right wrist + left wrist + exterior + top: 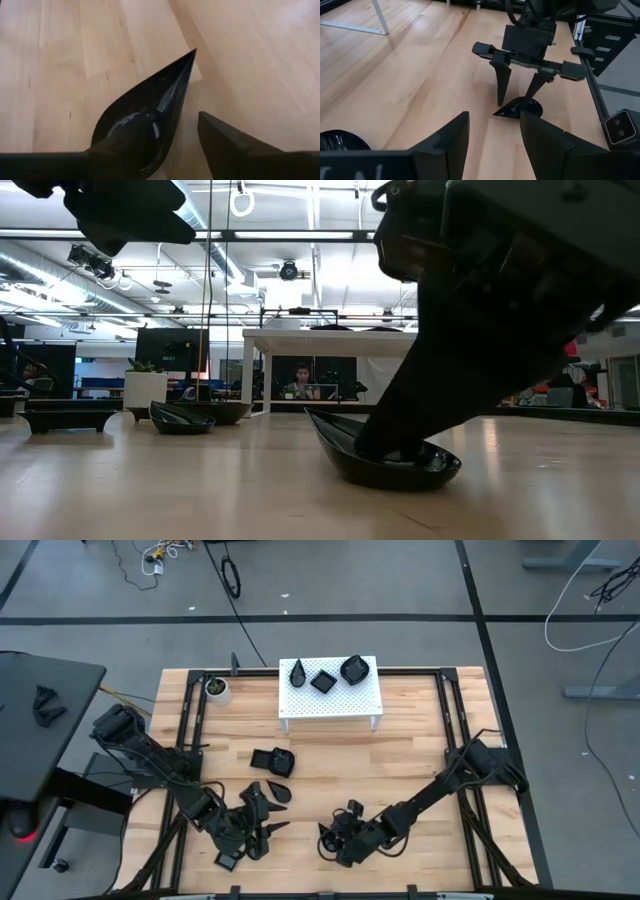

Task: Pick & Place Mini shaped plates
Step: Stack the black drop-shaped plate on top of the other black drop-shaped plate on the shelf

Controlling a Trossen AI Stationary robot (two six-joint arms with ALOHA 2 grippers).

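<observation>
Black teardrop plate [145,120] on desk [420,755] straddled by right gripper [517,102], jaws half open, one finger inside: pick step, needs closing on rim then lifting toward white stand [330,690]; left gripper [250,830] jaws half open, idle.

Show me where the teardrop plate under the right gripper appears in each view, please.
High view: teardrop plate, front centre of the table, mostly hidden by the right gripper.
Low view: centre, on the table.
Left wrist view: centre.
Right wrist view: centre.
Shared landmark: the right gripper's fingers astride its rim.

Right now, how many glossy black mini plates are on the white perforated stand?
3 on the white perforated stand: black teardrop plate left, square plate middle, rounded-shell plate right.
</observation>
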